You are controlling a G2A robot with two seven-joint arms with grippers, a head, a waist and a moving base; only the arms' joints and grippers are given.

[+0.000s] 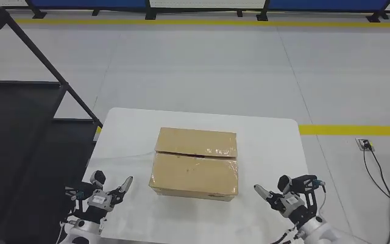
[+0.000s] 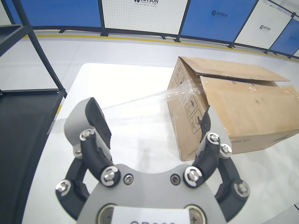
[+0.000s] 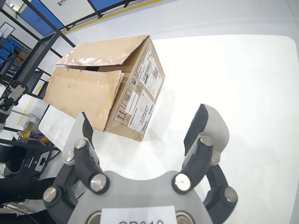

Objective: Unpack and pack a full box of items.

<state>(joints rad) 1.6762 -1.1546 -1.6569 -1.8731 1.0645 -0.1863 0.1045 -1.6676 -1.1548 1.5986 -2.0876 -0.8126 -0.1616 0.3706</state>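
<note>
Hovering at the white table's (image 1: 268, 140) near edge, the left gripper (image 2: 149, 106) and right gripper (image 3: 143, 113) both gape wide, holding nothing. Between them, mid-table, sits the cardboard box (image 1: 195, 165), its flaps folded nearly shut. A dark slit hides its contents. Loose clear tape (image 2: 179, 92) trails off one corner.

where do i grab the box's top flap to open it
Likely the far flap of the box, by its free edge at the middle seam: that edge sits lifted over a dark gap, so a jaw could slip under from above.
</note>
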